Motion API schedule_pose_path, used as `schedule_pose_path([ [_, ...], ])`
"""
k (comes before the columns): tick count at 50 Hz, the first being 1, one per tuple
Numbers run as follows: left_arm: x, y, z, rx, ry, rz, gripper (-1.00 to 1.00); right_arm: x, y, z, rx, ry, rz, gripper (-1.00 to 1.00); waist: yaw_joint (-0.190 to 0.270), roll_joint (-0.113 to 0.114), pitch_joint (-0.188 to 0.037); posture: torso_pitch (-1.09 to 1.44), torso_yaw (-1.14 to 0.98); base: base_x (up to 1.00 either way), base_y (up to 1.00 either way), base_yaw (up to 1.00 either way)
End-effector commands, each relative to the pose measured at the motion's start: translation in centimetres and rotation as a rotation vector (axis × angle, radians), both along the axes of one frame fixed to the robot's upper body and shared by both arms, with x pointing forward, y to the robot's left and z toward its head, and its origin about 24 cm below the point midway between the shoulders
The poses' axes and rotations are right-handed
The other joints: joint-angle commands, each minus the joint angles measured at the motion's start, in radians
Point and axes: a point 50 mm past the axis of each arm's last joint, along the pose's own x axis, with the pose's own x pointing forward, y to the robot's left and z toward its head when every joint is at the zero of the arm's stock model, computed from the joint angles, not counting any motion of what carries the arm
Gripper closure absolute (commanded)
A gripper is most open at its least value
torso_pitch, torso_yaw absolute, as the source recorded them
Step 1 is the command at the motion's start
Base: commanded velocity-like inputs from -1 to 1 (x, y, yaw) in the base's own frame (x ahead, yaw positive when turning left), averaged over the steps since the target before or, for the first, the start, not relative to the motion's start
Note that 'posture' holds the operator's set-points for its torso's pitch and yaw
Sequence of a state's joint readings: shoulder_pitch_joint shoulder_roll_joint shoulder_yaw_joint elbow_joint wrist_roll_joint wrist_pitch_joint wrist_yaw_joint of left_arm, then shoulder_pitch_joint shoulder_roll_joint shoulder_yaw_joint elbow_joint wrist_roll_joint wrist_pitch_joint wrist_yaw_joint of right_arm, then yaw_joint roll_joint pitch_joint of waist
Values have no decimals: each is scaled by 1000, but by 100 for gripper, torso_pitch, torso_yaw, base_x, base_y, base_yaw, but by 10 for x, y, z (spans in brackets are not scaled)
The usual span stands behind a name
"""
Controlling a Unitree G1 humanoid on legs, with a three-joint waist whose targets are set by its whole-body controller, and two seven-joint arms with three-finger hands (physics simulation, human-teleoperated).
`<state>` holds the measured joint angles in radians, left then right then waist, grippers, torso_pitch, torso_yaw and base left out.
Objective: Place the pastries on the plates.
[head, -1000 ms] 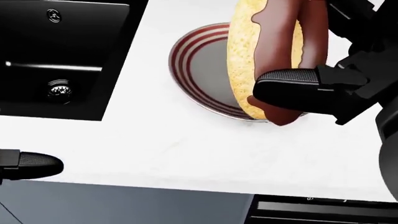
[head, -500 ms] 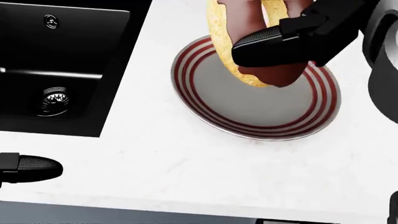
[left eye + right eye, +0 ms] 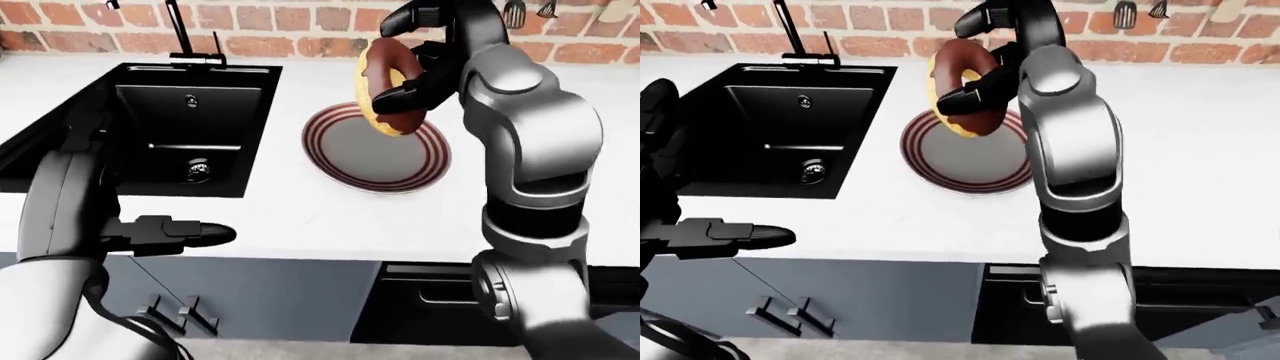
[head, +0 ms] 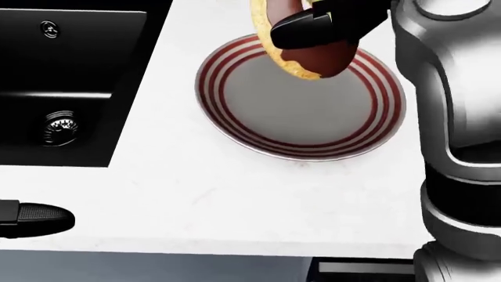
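Note:
A ring doughnut (image 3: 372, 97) with chocolate glaze hangs upright over the upper part of a grey plate with red rings (image 3: 380, 157). My right hand (image 3: 402, 73) is shut on it, black fingers (image 4: 301, 28) wrapped through and around the ring. In the head view the doughnut's lower edge (image 4: 310, 63) shows above the plate (image 4: 235, 134), which has nothing lying on it. My left hand (image 3: 185, 234) floats at the counter's near edge, lower left, fingers stretched out and holding nothing. No other pastry or plate shows.
A black sink (image 3: 180, 127) with a drain (image 4: 61, 128) and a faucet (image 3: 185, 34) lies left of the plate in the white counter (image 4: 235, 200). A brick wall (image 3: 290, 19) runs along the top. Grey cabinet fronts with handles (image 3: 180, 311) are below.
My right hand has carried the doughnut up the head view, away from the camera, uncovering most of the plate. The picture has shifted slightly left. The left hand has barely moved.

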<state>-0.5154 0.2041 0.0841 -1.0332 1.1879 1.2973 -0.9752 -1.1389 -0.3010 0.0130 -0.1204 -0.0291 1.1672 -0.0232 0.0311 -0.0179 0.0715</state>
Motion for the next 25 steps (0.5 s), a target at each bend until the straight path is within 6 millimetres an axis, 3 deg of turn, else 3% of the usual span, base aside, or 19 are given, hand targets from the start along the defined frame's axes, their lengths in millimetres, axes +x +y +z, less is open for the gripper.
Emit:
schedule_pose_path([
  [1,-2,-1,6,24,-40,5,-100,-3,0,26,-46,-127,5,100,-1,2,-29,0,0,0,0,0],
  [25,-1,0,7,26,-39,5,-100,50,17,-1,-297,-24,7,100,-11,15,-45,0,0,0,0,0],
])
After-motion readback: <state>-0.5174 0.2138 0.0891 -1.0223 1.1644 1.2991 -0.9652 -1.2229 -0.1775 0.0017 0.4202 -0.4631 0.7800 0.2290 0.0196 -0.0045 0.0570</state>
